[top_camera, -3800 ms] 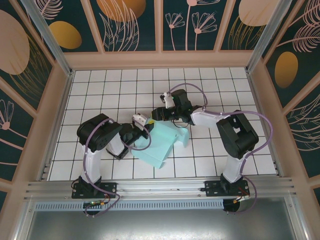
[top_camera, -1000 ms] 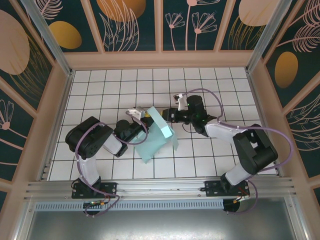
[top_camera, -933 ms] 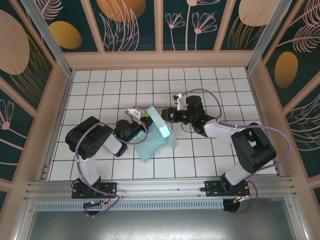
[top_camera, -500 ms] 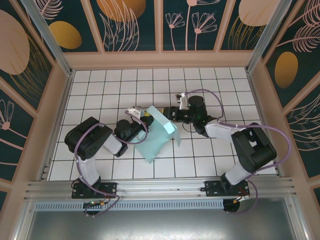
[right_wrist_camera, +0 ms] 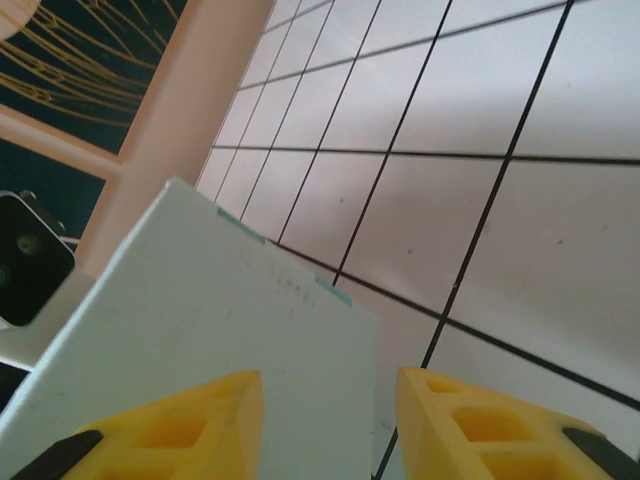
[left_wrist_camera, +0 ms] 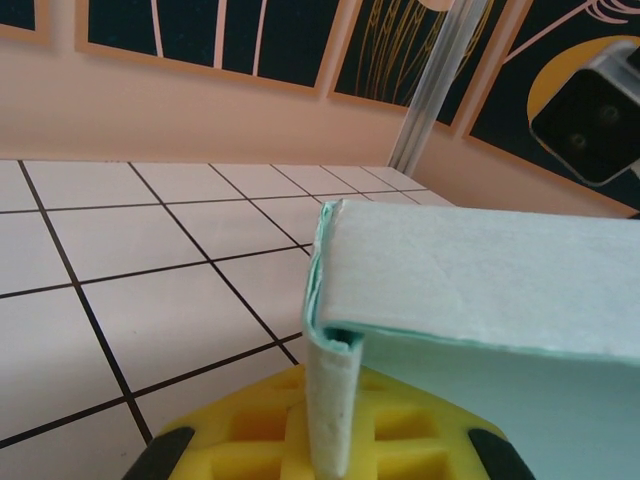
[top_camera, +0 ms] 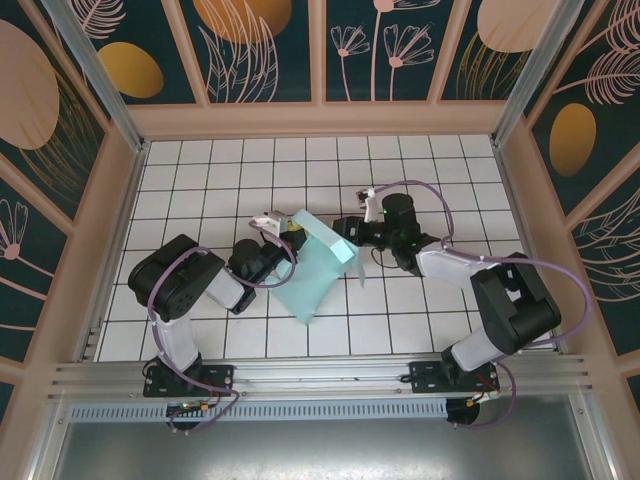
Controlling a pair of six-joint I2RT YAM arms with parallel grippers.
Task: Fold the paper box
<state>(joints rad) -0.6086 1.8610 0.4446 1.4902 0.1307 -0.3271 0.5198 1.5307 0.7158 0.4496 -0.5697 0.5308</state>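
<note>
The paper box [top_camera: 318, 268] is a pale mint card sheet, partly folded, with one panel raised off the tiled floor. My left gripper [top_camera: 290, 236] is shut on its folded left edge; in the left wrist view that doubled edge [left_wrist_camera: 335, 390] stands pinched between the yellow fingers [left_wrist_camera: 250, 440]. My right gripper [top_camera: 343, 231] is open at the raised panel's upper right end. In the right wrist view the panel [right_wrist_camera: 220, 310] reaches under the left finger [right_wrist_camera: 190, 425], and its corner lies in the gap of the right gripper [right_wrist_camera: 330, 425].
White tiled floor [top_camera: 230, 170] surrounds the box, with peach walls [top_camera: 320, 120] at the back and sides. The right arm's forearm [top_camera: 450, 265] stretches across the tiles right of the box. The left arm's elbow [top_camera: 175, 275] sits at the left.
The box has swung a little to the right, its lower tip shifting right on the tiles. The right gripper has drawn slightly right beside the panel. The left grip has held.
</note>
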